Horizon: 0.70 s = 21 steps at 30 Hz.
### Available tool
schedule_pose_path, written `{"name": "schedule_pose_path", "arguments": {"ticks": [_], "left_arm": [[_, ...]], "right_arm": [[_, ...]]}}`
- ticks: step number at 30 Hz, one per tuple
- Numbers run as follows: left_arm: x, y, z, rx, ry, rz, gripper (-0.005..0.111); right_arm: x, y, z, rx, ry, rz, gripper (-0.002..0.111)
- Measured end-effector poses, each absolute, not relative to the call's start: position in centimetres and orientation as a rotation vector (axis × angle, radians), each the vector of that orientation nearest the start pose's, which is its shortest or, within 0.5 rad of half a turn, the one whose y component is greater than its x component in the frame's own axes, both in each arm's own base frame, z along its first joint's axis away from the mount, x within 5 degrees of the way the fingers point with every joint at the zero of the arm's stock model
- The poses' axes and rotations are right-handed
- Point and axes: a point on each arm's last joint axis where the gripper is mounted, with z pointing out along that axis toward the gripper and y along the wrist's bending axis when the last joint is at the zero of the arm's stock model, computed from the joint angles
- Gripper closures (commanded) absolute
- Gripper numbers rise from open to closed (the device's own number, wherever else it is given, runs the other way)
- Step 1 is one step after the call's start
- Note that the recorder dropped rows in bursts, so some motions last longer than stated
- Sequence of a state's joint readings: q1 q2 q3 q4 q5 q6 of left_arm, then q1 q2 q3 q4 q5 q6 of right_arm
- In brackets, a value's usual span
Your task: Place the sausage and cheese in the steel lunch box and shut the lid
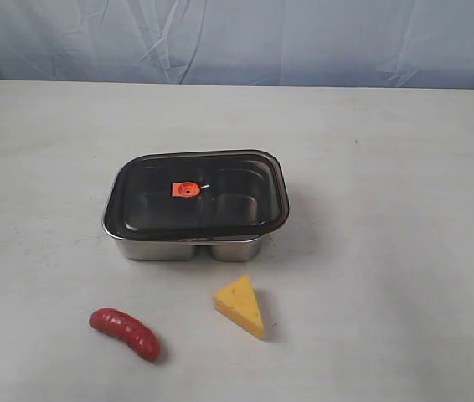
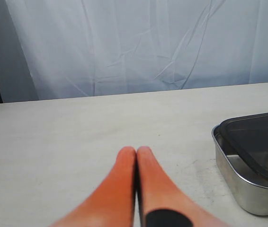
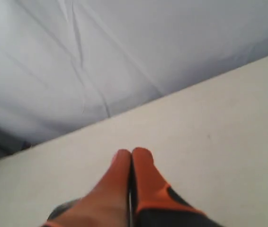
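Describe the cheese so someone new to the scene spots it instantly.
On the pale table, the steel lunch box with its dark lid on sits near the middle. Just camera-side of the box's right half lies the cheese. It is the yellow-orange flat-faced wedge; the sausage to its left in the exterior view is red, curved and lumpy.

Red sausage [image 1: 125,332], yellow-orange cheese [image 1: 240,306], silver steel lunch box [image 1: 188,248], smoky dark lid [image 1: 197,195] with orange tab [image 1: 187,191].

A pale tabletop [image 1: 404,167] meets a wrinkled, perhaps bluish-white backdrop cloth [image 1: 237,38].
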<state>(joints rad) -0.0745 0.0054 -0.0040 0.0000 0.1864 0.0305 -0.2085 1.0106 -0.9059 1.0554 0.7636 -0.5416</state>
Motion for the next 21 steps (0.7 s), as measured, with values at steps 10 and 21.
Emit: {"name": "schedule_pose_path", "arguments": {"ticks": [10,21], "left_arm": [[5.6,-0.4,19.7,0.088,1.669,-0.033,0.107],[5.6,-0.4,19.7,0.088,1.669,-0.033,0.107]], "right_arm": [[33.2,1.5,27.2,0.013,2.318,1.358,0.061],[35.2,8.9,15.2,-0.201,2.562,1.585,0.061]]}}
